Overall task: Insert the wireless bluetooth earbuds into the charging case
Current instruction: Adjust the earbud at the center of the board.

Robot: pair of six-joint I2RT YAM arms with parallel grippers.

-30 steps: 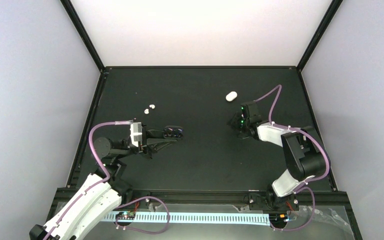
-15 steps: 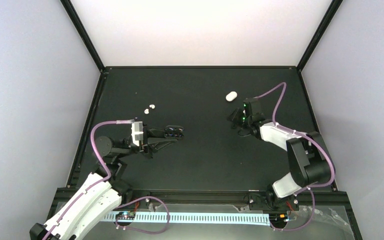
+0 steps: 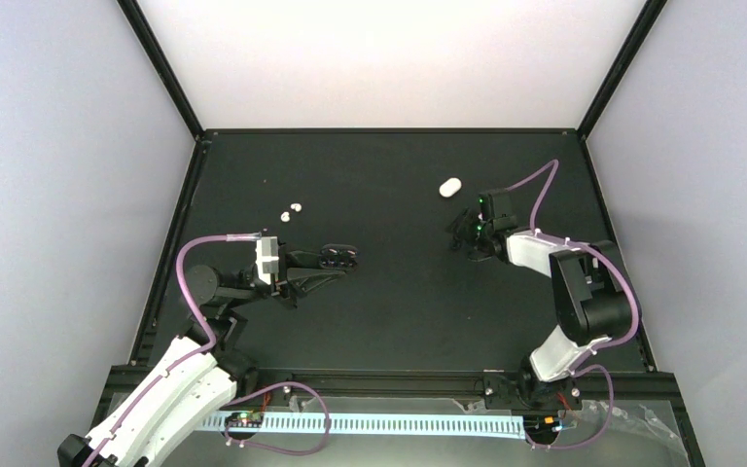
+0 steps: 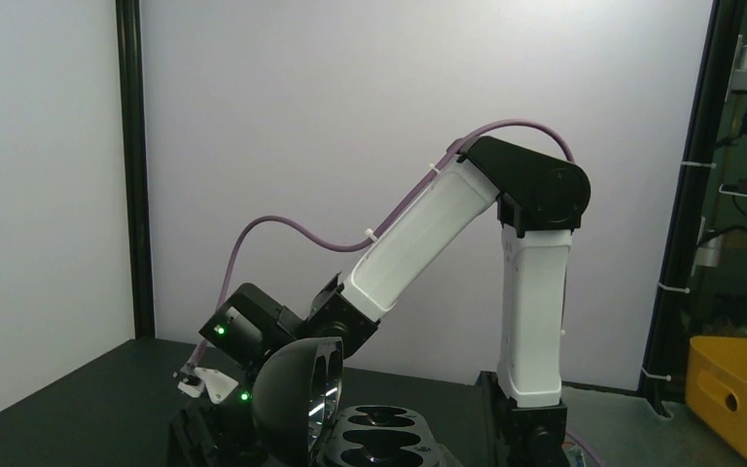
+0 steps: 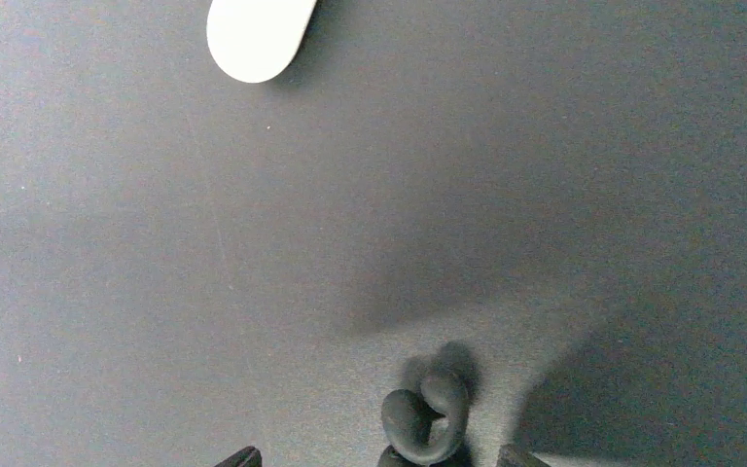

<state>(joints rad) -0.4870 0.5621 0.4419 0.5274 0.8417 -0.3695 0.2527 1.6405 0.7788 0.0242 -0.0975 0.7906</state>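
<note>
Your right hand (image 3: 459, 233) is spread wide and empty; a white pill-shaped object lies on the worktop (image 3: 389, 311) at its 12 o'clock. Your left hand (image 3: 346, 267) is holding the open black charging case, with two small white objects between its 10 and 11 o'clock.

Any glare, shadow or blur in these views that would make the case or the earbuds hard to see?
Top external: back wall blown out white, and the black charging case and earbud blend into the dark table and grippers. Right wrist: white object cropped by the top edge, soft shadows on the table, no glare. Left wrist: the open case is in frame at the bottom.
</note>
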